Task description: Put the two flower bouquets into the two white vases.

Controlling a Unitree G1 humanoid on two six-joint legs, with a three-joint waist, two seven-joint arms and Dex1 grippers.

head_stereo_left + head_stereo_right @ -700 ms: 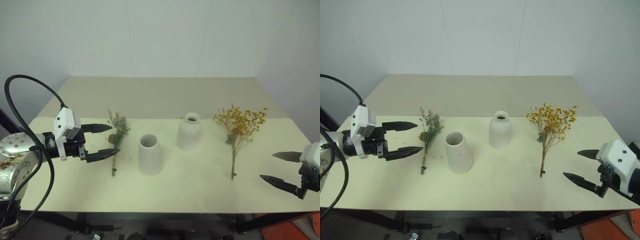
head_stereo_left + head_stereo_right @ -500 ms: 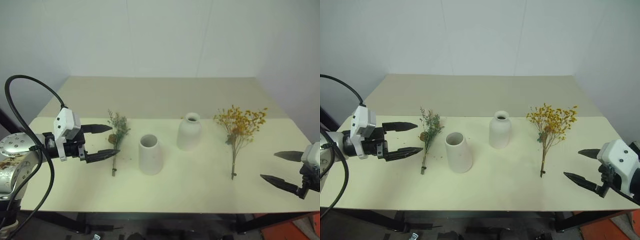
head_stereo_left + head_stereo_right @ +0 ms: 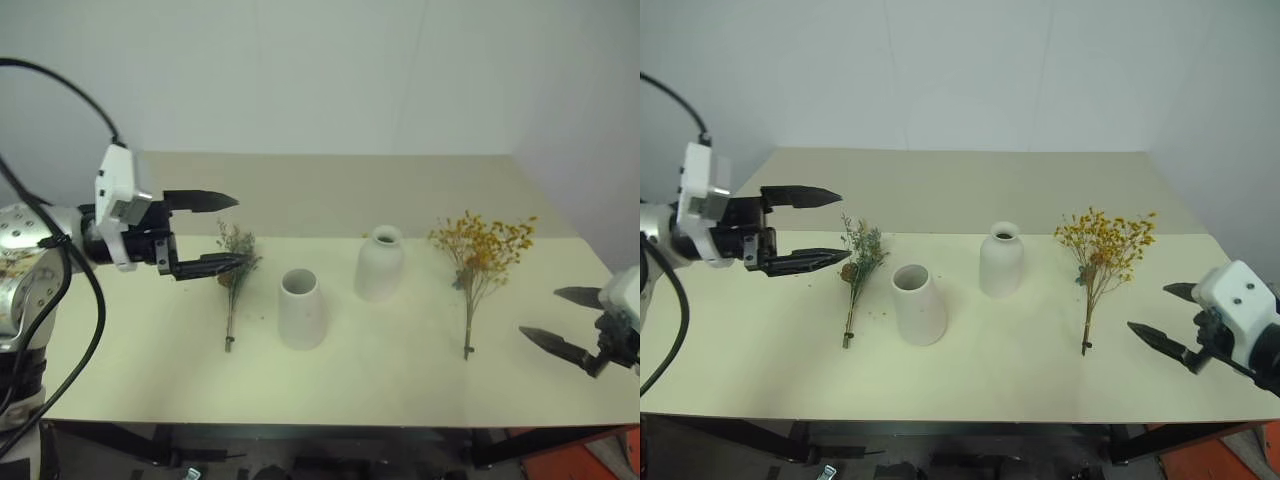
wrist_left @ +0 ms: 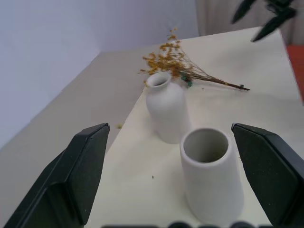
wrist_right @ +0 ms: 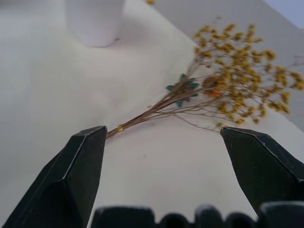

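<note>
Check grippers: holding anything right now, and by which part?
Nothing held. Left gripper open above the green sprig; right gripper open beside the yellow bouquet, which lies on the table.

You see the cone vase (image 3: pixel 301 309) standing upright mid-table, mouth open and empty. The bottle vase (image 3: pixel 379 263) stands upright behind it to its right. The grey-green sprig (image 3: pixel 234 276) lies flat left of the cone vase; the yellow-orange bouquet (image 3: pixel 480 260) lies flat well to its right.
</note>
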